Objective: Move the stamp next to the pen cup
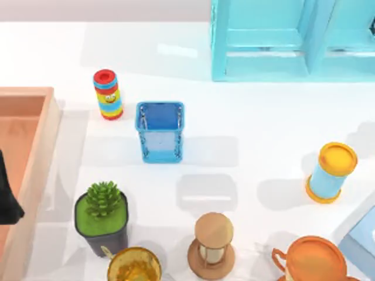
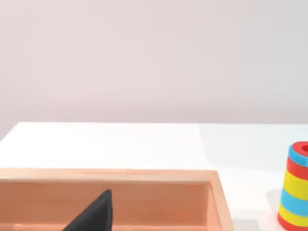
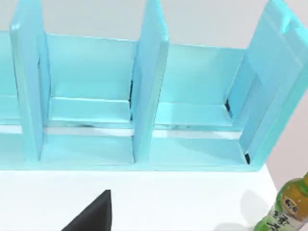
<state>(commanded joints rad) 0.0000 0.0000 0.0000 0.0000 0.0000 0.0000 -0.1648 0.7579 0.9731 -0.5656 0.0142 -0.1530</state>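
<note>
The pen cup [image 1: 160, 132], a blue square mesh container with a thicker rim, stands upright left of the table's middle. The stamp is out of view. My left gripper [image 1: 7, 196] sits at the table's far left edge, over the wooden tray [image 1: 35, 146], and a dark part of it [image 2: 96, 214] shows above the tray's inside. A dark part of my right gripper [image 3: 94, 211] shows above white table in front of the blue shelf [image 3: 144, 96].
A striped smiley cylinder [image 1: 108, 95] stands behind and left of the cup. Along the front are a potted plant [image 1: 102, 213], golden bowl [image 1: 133, 266], hourglass [image 1: 212, 244] and orange pot [image 1: 313, 260]. A light-blue cylinder [image 1: 330, 172] is right. A green bottle [image 3: 286, 204] stands near the shelf.
</note>
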